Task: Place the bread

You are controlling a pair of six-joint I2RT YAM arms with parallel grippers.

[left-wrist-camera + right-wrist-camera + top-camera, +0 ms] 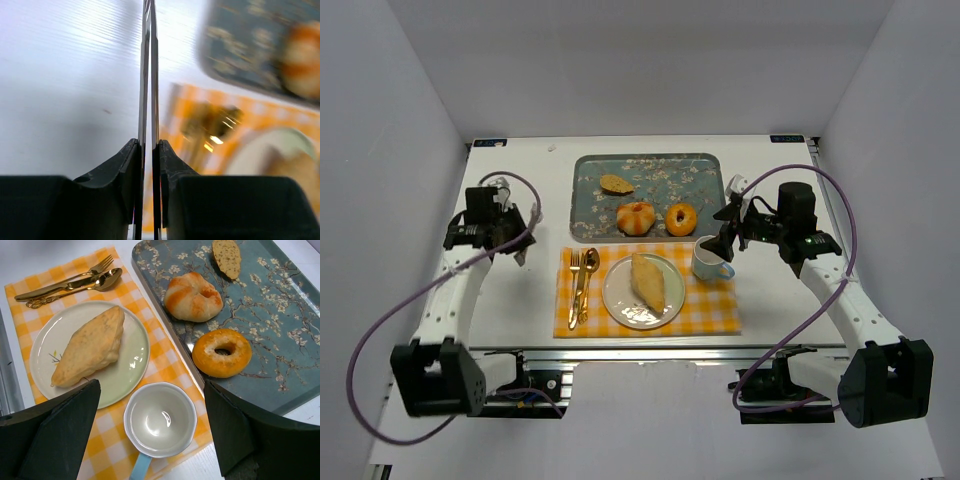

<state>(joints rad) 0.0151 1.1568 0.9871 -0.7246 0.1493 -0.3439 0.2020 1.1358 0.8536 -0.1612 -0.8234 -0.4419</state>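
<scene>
On the pale round plate (623,310), the bread (648,282), flat on its side, lengthwise from the plate's far edge toward its near right, both tapered ends inside the rim, crust golden-tan and lightly speckled in the right wrist view. Under the plate, a yellow-and-white checked placemat (715,318) at the near middle of the white worktop (520,160). Left of the plate, on the same mat, a gold fork (574,285) and a gold spoon (586,280) side by side, handles toward the near edge. Right of the plate and just beside it, a white mug (710,262) with a pale blue handle, upright and empty. Beyond the mat, a blue-grey floral tray (582,200) with three things apart from one another: a flat brown slice (616,184) at the far side, a round striped bun (636,217) and an orange ring doughnut (680,217) nearer. Above the mug, the right tool (723,243), spread wide and gripping nothing, dark fingers (60,435) on either side of the cup in its own camera. Over bare worktop left of the mat, well apart from the plate, the left tool (527,243); thin finger blades (144,75) brought together in the left wrist view, only a sliver of gap, nothing between them. Rest of that view blurred: mat, cutlery, plate edge and tray corner as smears only.
</scene>
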